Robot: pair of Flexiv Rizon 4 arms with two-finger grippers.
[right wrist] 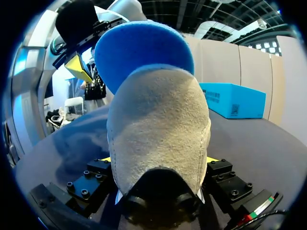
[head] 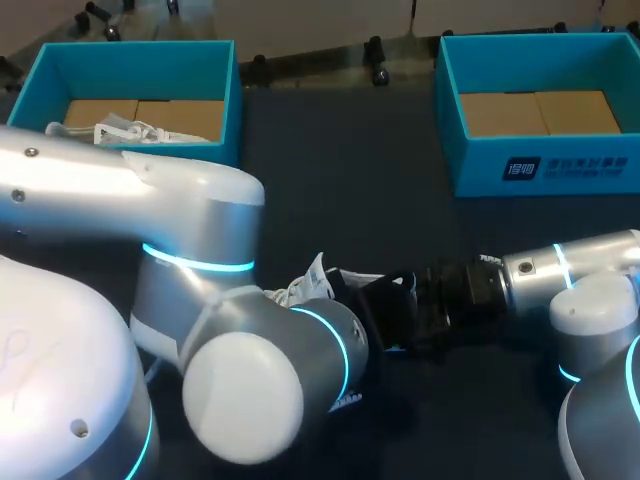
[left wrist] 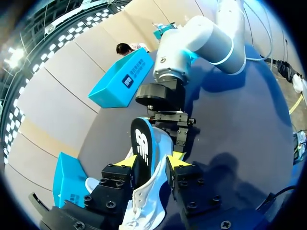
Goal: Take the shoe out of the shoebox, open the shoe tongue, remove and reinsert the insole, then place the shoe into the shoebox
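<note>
- The right gripper (right wrist: 159, 163) pinched the shoe (right wrist: 158, 124) by its heel between its fingers, mid-table.
- The left gripper (left wrist: 151, 162) sat at the insole (left wrist: 142, 143), which stood up out of the shoe; its grip could not be told.
- Beyond the shoe, dark table (head: 340, 170) ran to the left shoebox (head: 225, 95) and right shoebox (head: 520, 165), well apart at the far edge.

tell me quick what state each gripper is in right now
left gripper: part open, holding the insole that stands up out of the shoe
right gripper: mostly open, holding the shoe

Two blue shoeboxes (head: 140, 60) (head: 545, 165), two shoes (head: 128, 131) (head: 308, 282), one insole (left wrist: 142, 143), two arms (head: 190, 230) (head: 560, 268), one table (head: 340, 170).
</note>
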